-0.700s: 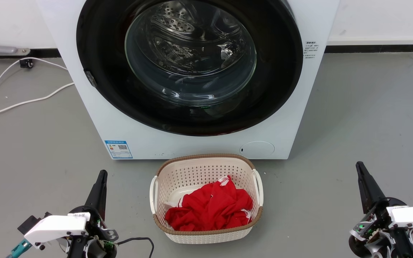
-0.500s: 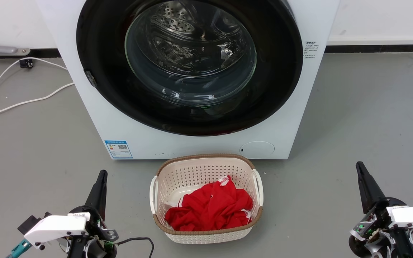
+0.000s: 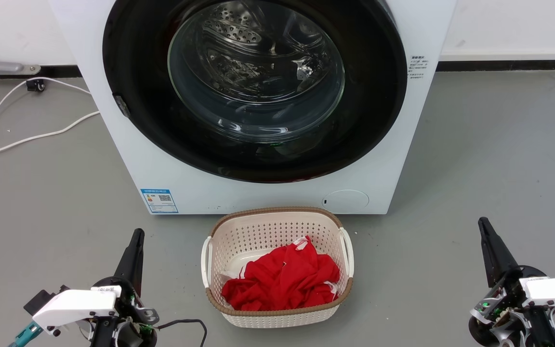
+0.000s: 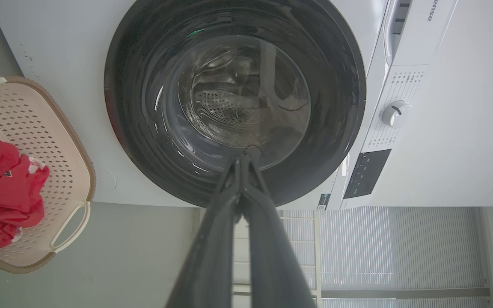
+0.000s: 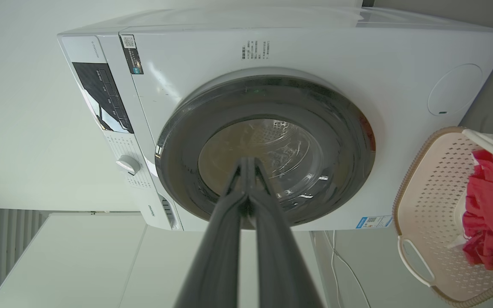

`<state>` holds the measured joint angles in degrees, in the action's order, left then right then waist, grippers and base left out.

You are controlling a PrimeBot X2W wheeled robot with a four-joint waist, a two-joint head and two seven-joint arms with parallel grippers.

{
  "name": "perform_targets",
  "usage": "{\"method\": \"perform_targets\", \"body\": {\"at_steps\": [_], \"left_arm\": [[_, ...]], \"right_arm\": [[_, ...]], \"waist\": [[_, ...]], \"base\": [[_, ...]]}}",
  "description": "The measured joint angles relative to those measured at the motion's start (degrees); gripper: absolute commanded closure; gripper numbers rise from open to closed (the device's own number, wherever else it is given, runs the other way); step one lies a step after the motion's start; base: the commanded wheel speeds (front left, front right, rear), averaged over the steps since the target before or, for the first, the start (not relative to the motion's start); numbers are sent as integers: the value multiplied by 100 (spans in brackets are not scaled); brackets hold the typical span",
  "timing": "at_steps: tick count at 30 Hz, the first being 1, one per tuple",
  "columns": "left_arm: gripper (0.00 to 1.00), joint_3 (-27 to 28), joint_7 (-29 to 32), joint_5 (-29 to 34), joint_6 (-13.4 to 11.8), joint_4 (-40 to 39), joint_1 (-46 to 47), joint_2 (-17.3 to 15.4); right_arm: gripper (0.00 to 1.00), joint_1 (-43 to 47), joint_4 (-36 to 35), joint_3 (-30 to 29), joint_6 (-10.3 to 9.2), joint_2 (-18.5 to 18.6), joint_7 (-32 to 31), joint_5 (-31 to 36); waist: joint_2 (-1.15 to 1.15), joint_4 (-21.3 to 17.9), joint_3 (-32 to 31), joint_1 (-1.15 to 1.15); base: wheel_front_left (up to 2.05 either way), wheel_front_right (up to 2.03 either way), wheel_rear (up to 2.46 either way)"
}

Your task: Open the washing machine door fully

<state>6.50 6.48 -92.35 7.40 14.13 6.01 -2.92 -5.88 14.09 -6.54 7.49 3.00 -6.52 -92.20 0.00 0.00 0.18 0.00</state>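
Observation:
The white washing machine (image 3: 128, 159) stands ahead of me, and its round glossy black door (image 3: 369, 111) with the clear glass bowl lies flush against the front. A small latch tab (image 3: 122, 106) sits on the door's left rim. The door (image 4: 144, 141) is also seen from the left wrist, and the door (image 5: 349, 141) from the right wrist. My left gripper (image 3: 137, 234) is shut at the lower left, well short of the machine. My right gripper (image 3: 483, 223) is shut at the lower right, also apart from it. Both left fingertips (image 4: 243, 159) and right fingertips (image 5: 248, 161) are pressed together, empty.
A cream laundry basket (image 3: 277, 315) with red clothes (image 3: 282, 279) stands on the grey floor directly before the machine, between my arms. White cables (image 3: 22, 140) trail on the floor at the left. A white wall with a dark skirting (image 3: 504, 64) runs behind.

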Motion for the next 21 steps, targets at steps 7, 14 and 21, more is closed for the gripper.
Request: {"method": "perform_targets", "body": {"at_steps": [7, 14, 21], "left_arm": [[100, 0, 0, 0, 0, 0, 0, 0], [0, -59, -38, -2, -9, 147, -153, 18], [0, -218, -246, 126, -9, 23, -152, 20]], "right_arm": [[100, 0, 0, 0, 0, 0, 0, 0], [0, 180, 126, 12, -1, -2, 47, 0], [0, 194, -11, 68, 0, -3, 249, 183]], "waist": [[0, 0, 0, 0], [0, -1, 1, 0], [0, 2, 7, 0]], "base": [[0, 0, 0], [0, 0, 0], [0, 0, 0]]}}
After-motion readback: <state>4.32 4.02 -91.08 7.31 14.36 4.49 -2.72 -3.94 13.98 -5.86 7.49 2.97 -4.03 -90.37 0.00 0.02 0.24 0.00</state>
